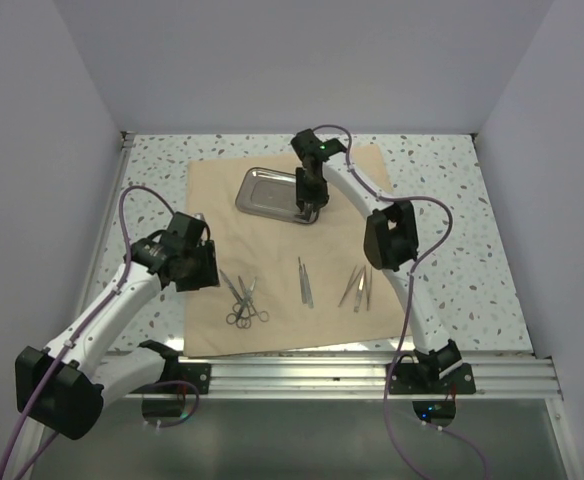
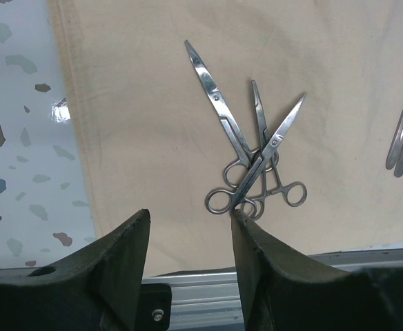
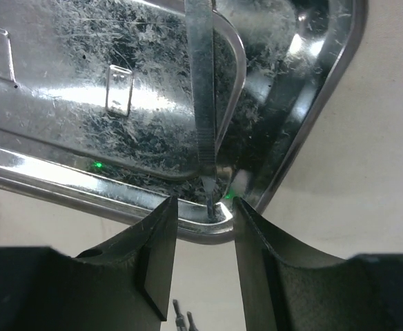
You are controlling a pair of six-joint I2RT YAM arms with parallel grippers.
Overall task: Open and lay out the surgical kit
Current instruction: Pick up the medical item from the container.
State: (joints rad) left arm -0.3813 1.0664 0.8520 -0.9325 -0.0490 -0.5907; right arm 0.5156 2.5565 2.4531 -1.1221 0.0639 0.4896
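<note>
At the left edge of the large tan cloth wrap (image 1: 272,250), spread flat on the white speckled surface (image 1: 472,250), the left end effector (image 2: 190,214) hovers with its two dark fingers set moderately apart and nothing between them; just beyond its right fingertip lies a cluster of three ring-handled steel scissors and forceps (image 2: 257,165), crossed over one another with their tips pointing away from the arms; to the right of them on the cloth sits a pair of slim straight metal tools (image 1: 304,282), and further right, apart from those, a set of thin metal tweezers (image 1: 357,288); all three groups lie in a row along the near half of the cloth. Farther back, on the far half of the cloth, rests the small shiny rectangular steel tray (image 1: 262,190); the right end effector (image 3: 203,201) is poised over the tray's near right corner, fingers partly spread; a slim flat metal instrument (image 3: 201,103) lies in the tray, its near end between the fingertips without either visibly pressing on it.
</note>
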